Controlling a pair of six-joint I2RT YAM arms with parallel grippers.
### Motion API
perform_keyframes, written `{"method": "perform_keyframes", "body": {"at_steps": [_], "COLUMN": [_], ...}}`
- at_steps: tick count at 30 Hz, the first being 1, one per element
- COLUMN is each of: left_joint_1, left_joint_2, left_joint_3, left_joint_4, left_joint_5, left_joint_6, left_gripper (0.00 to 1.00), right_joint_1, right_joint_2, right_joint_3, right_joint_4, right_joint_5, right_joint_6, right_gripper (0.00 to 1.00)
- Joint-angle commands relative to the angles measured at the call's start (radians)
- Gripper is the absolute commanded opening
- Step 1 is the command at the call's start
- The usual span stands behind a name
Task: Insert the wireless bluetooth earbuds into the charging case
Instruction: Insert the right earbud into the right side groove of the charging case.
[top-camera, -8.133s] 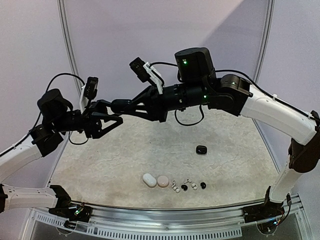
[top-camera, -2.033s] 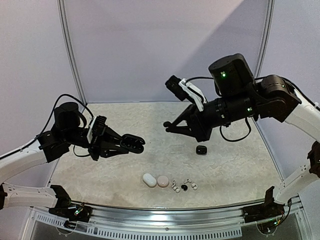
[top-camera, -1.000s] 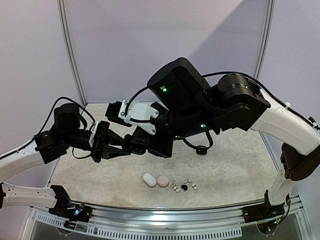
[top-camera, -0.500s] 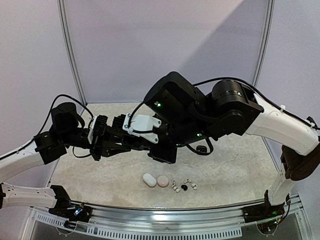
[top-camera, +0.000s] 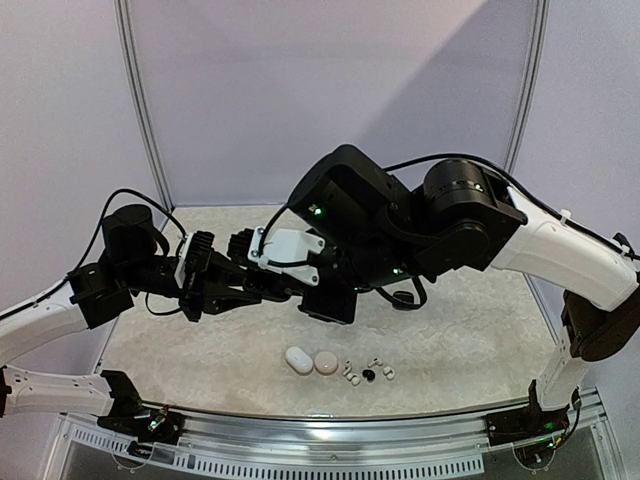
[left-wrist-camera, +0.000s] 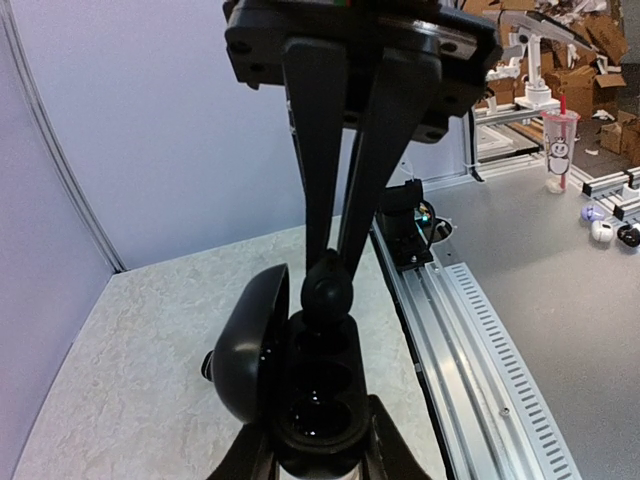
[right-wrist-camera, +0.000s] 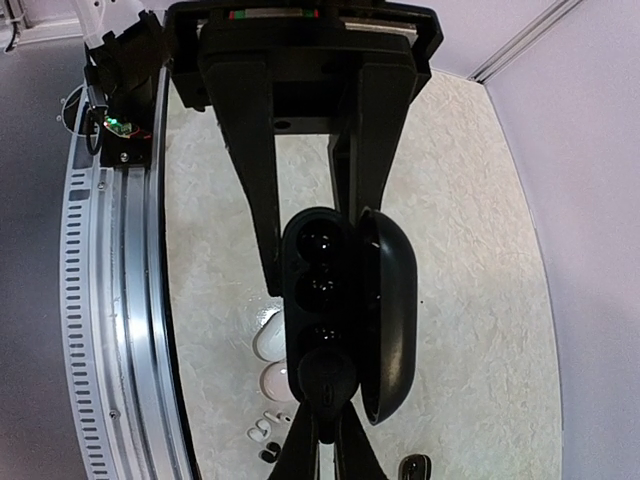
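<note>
My left gripper (left-wrist-camera: 318, 455) is shut on the base of a black charging case (left-wrist-camera: 318, 400), held above the table with its lid (left-wrist-camera: 248, 350) swung open to the left. My right gripper (right-wrist-camera: 325, 405) is shut on a glossy black earbud (left-wrist-camera: 327, 290), which it holds against the far end of the case over a socket. Whether the bud is seated I cannot tell. The other two recesses (right-wrist-camera: 322, 275) look empty. In the top view the two grippers meet at the middle left (top-camera: 262, 290), where the right wrist hides the case. Several small white and black earbuds (top-camera: 368, 374) lie near the table's front edge.
A white case (top-camera: 298, 360) and a pink case (top-camera: 326, 362) lie side by side left of the loose buds. Another small black case (right-wrist-camera: 413, 467) rests farther back on the table (top-camera: 200, 340). A metal rail (top-camera: 350, 425) runs along the front edge.
The right arm swung left and down until its gripper met the case in my left gripper. Over the last half second both arms have barely moved.
</note>
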Motion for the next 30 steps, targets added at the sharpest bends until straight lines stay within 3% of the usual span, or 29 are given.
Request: {"method": "perform_keyframes", "body": {"at_steps": [1, 15, 25, 30], "left_joint_1": [-0.014, -0.015, -0.014, -0.015], "left_joint_2": [-0.008, -0.007, -0.01, -0.01], "left_joint_3": [0.002, -0.007, -0.015, -0.016], "left_joint_4": [-0.012, 0.017, 0.039, 0.047], "left_joint_5": [0.008, 0.011, 0.016, 0.024], "left_joint_6": [-0.001, -0.036, -0.049, -0.064], "left_gripper": [0.0, 0.0, 0.0, 0.0], "right_joint_1": [-0.006, -0.005, -0.005, -0.009], "right_joint_2": [0.014, 0.062, 0.08, 0.08], "right_joint_3": [0.019, 0.064, 0.075, 0.081], "right_joint_4": [-0.046, -0.066, -0.062, -0.06], "right_joint_5": [0.018, 0.046, 0.112, 0.126], "right_joint_6": [-0.026, -0.062, -0.056, -0.045], "right_gripper": [0.02, 0.05, 0.2, 0.22]}}
